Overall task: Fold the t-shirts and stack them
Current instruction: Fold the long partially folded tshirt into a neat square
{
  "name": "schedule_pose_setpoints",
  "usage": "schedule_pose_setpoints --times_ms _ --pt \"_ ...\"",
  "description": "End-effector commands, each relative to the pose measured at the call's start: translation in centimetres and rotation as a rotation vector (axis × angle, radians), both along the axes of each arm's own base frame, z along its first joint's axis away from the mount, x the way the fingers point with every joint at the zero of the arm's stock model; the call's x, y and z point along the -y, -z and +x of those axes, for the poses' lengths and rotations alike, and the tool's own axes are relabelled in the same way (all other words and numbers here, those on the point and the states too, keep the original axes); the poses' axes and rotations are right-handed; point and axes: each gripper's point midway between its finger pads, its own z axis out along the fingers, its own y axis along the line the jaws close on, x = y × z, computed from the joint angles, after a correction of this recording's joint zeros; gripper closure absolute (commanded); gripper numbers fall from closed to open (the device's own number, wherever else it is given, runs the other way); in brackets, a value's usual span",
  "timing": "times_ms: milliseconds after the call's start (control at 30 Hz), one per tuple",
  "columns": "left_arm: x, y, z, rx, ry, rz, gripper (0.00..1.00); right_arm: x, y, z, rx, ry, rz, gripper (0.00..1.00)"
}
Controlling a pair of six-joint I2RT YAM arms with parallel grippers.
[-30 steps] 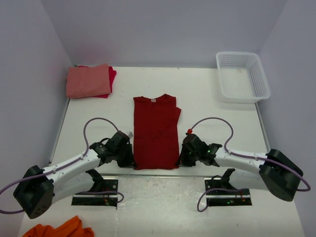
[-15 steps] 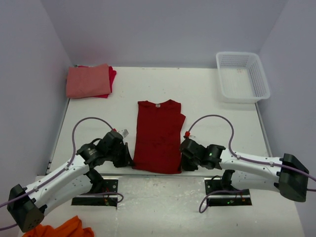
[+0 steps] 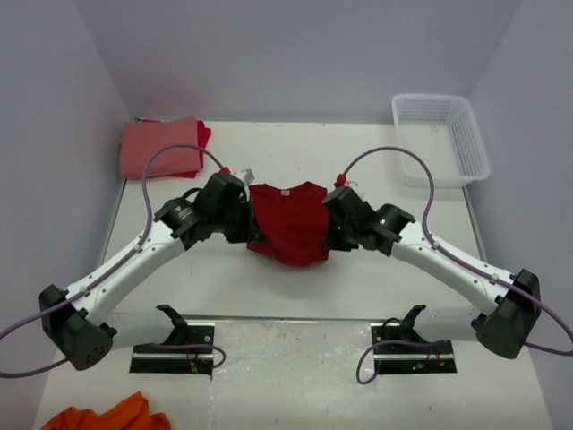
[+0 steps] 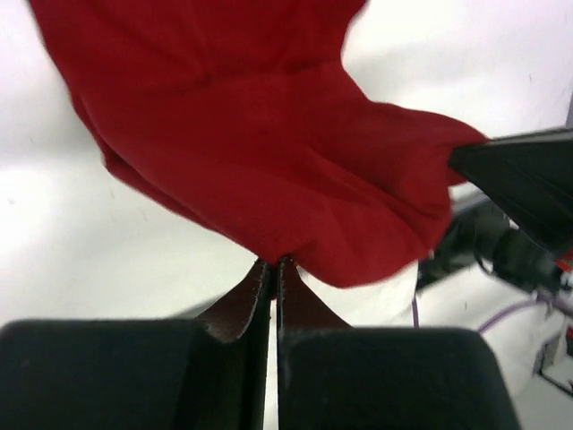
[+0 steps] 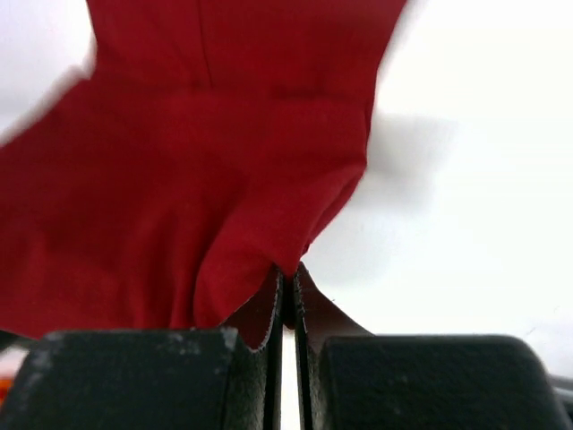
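Note:
The dark red t-shirt with a small white neck label lies mid-table, its lower half lifted and sagging between my two grippers. My left gripper is shut on the shirt's left bottom corner; the cloth hangs from its tips. My right gripper is shut on the right bottom corner; the cloth hangs from its tips. A folded salmon-pink shirt lies on a brighter red shirt at the back left.
A white mesh basket stands at the back right. An orange cloth lies at the near left edge, below the table. Grey walls close in the left, back and right sides.
Both grippers have moved from the near edge toward the back with the shirt's bottom hem, lifting it. The shirt's visible length has shortened to about half.

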Motion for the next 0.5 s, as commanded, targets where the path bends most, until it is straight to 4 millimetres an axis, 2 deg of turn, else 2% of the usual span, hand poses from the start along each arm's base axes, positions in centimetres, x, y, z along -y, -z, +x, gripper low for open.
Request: schedule_pose_setpoints --times_ms 0,33,67,100,133,167,200,233,267,300,333,367,400,433,467 --pt "0.2 -2.3 5.8 0.135 -0.005 0.025 1.0 1.3 -3.9 5.5 0.124 -0.023 -0.066 1.0" --pt "0.2 -1.4 7.3 0.117 -0.014 0.05 1.0 1.1 -4.3 6.2 0.118 -0.035 -0.059 1.0" --pt "-0.3 -1.6 9.1 0.135 -0.034 0.043 1.0 0.8 -3.6 7.3 0.102 -0.063 -0.087 1.0" --pt "-0.4 -2.4 10.8 0.167 -0.039 0.06 1.0 0.8 -4.7 9.0 0.118 -0.052 -0.069 1.0" --pt "-1.0 -0.6 12.4 0.124 -0.056 0.102 1.0 0.6 -4.5 9.9 0.109 -0.071 -0.073 1.0" --pt "-0.8 -0.6 13.5 0.132 -0.053 0.105 1.0 0.6 -3.3 11.2 0.08 -0.068 -0.088 1.0" --pt "-0.8 -1.1 15.1 0.164 -0.057 0.121 1.0 0.1 -4.0 12.5 0.091 -0.082 -0.068 1.0" --pt "-1.2 0.6 16.8 0.139 -0.077 0.143 1.0 -0.1 -3.8 13.5 0.094 -0.096 -0.074 1.0" --pt "-1.0 1.1 17.7 0.136 -0.068 0.126 1.0 -0.4 -2.2 14.7 0.054 -0.107 -0.069 1.0" --pt "-1.2 1.5 18.9 0.144 -0.073 0.14 1.0 -1.1 -3.0 16.0 0.059 -0.116 -0.045 1.0" --pt "-1.8 3.9 20.4 0.109 -0.089 0.171 1.0 -1.1 -2.5 17.0 0.052 -0.127 -0.06 1.0" --pt "-1.8 4.9 21.1 0.086 -0.074 0.161 1.0 -1.3 -2.2 17.9 0.044 -0.138 -0.046 1.0" --pt "-1.7 5.0 22.3 0.092 -0.072 0.163 1.0 -2.0 -1.4 19.6 0.028 -0.143 -0.045 1.0" --pt "-1.9 7.4 23.1 0.049 -0.073 0.189 1.0 -2.1 -0.9 20.5 0.024 -0.153 -0.051 1.0" --pt "-2.1 7.5 24.5 0.062 -0.088 0.18 1.0 -2.2 -1.8 22.3 0.055 -0.143 -0.034 1.0"
